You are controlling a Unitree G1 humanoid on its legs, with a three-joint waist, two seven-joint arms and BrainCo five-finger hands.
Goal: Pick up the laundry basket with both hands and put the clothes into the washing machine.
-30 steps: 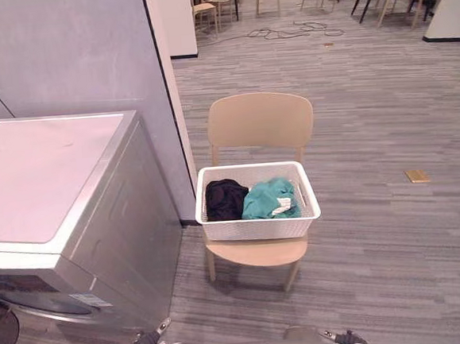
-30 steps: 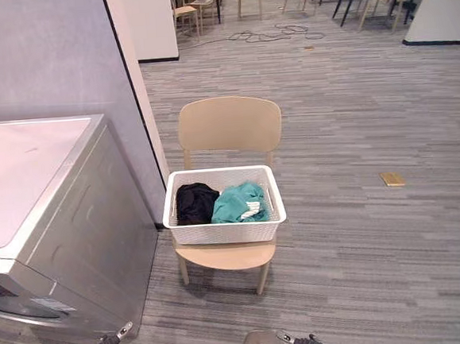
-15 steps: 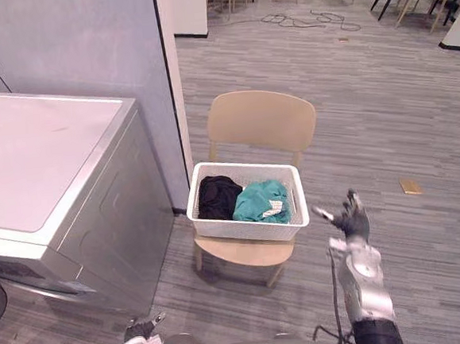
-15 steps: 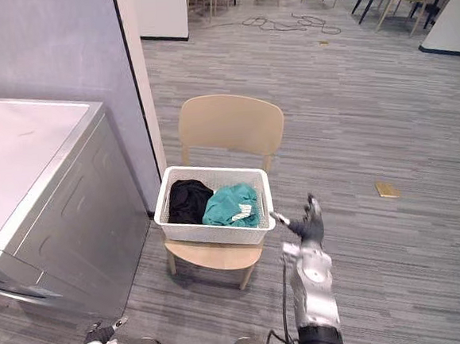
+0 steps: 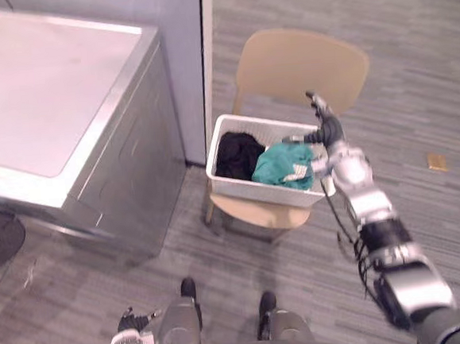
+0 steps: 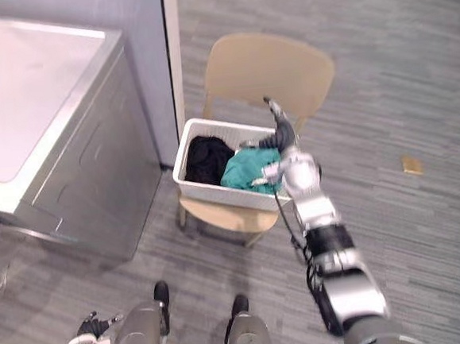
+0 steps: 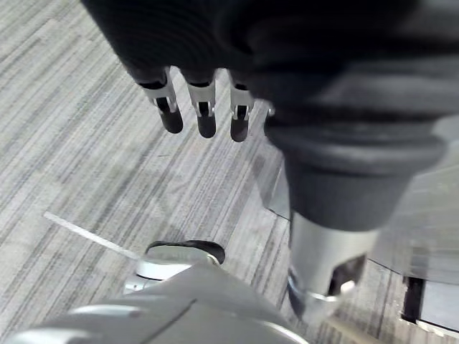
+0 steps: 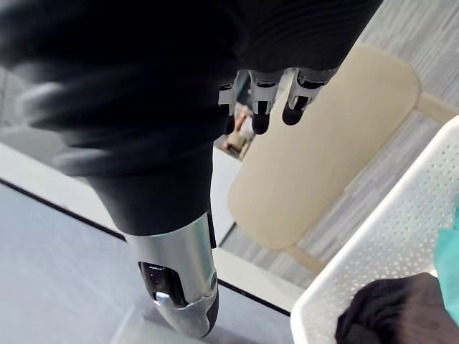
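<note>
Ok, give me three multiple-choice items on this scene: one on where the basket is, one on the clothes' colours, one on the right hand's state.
1. Where does the laundry basket stand?
A. on the floor
B. on the seat of the chair
C. held up in the air

2. What colours are the clothes in it?
A. black and teal
B. red and white
C. both yellow

3. How is the right hand?
A. curled round the basket's rim
B. open, fingers straight, by the basket's right end
C. shut into a fist down by the floor

Answers:
1 B: the basket's base rests on the beige seat.
2 A: a black garment lies beside a teal garment.
3 B: its wrist view shows straight fingers holding nothing.
</note>
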